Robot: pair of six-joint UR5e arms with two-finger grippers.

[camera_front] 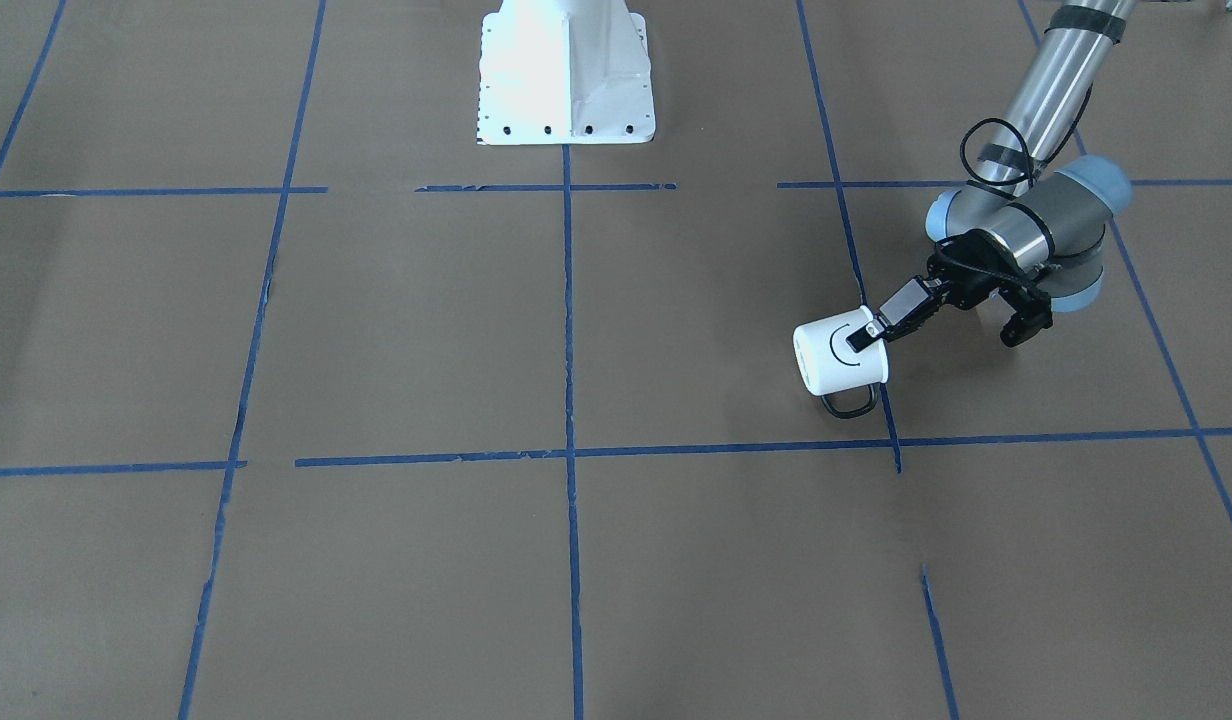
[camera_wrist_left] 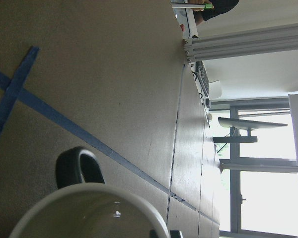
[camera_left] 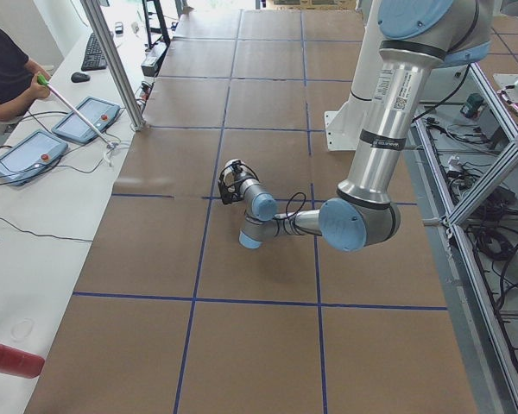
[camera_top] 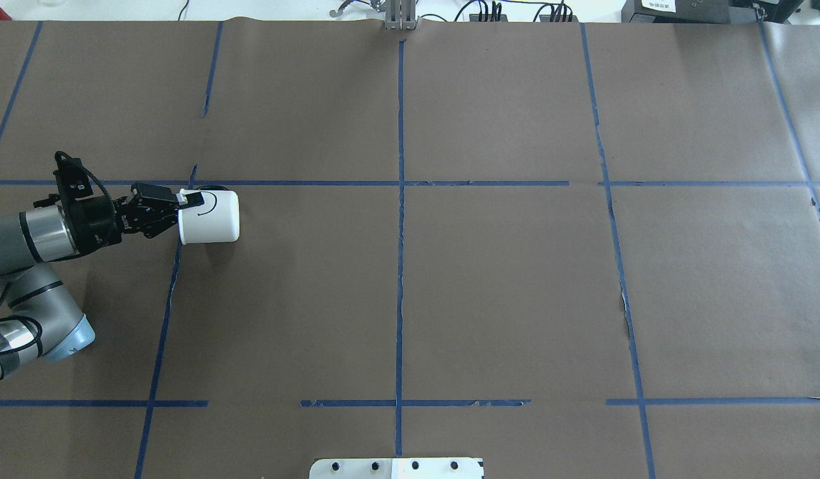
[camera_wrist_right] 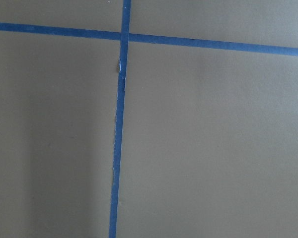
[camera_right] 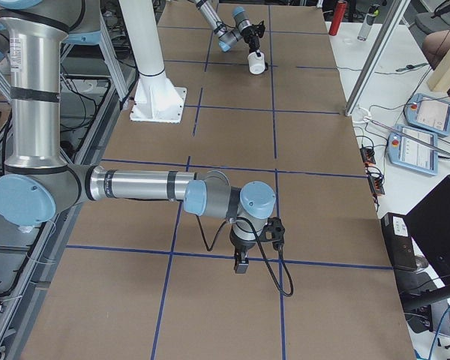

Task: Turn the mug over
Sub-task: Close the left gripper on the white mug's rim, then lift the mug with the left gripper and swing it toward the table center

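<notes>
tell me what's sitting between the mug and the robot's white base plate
Nothing stands there. In the front-facing view the stretch from the mug to the white base is bare brown paper marked with blue tape lines.

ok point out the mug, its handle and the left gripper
mug (camera_front: 834, 362), front-facing view, white side wall
handle (camera_wrist_left: 68, 167), left wrist view, dark loop
left gripper (camera_front: 868, 335), front-facing view, fingertips clamped at the mug's rim
</notes>
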